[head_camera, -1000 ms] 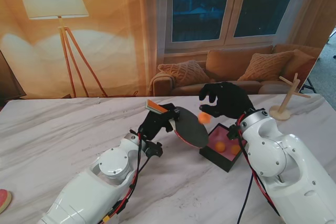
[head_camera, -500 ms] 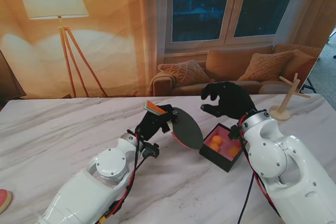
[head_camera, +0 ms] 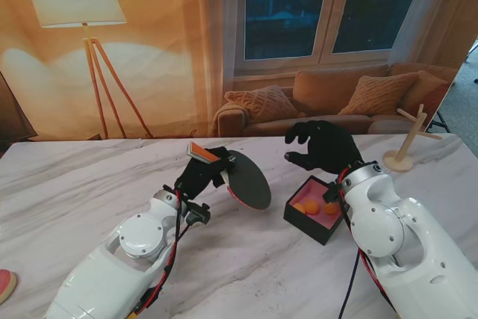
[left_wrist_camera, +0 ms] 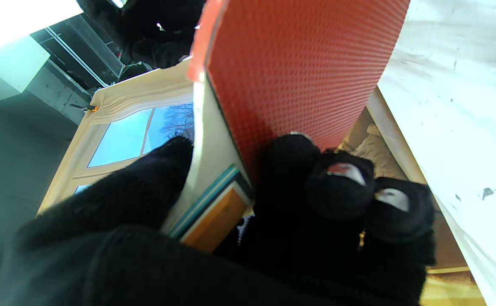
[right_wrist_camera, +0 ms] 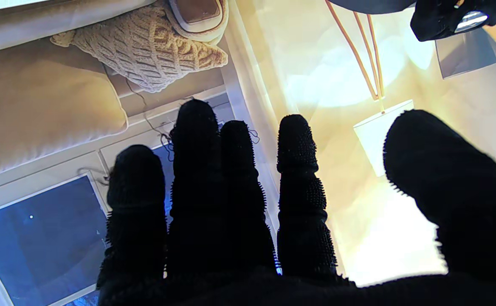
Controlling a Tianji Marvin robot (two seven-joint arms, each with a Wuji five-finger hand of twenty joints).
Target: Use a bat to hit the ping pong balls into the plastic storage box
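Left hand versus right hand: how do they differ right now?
The left hand is shut on the bat by its handle; the right hand holds nothing, fingers apart. The left hand is beside the storage box; the right hand hovers over its far side. Both wear black gloves.

Bare table (head_camera: pixel 89 184) lies left; storage box (head_camera: pixel 314 213) blocks the right.

bat (head_camera: pixel 249 180) tilted, balls (head_camera: pixel 311 207) in box (head_camera: pixel 300 219)
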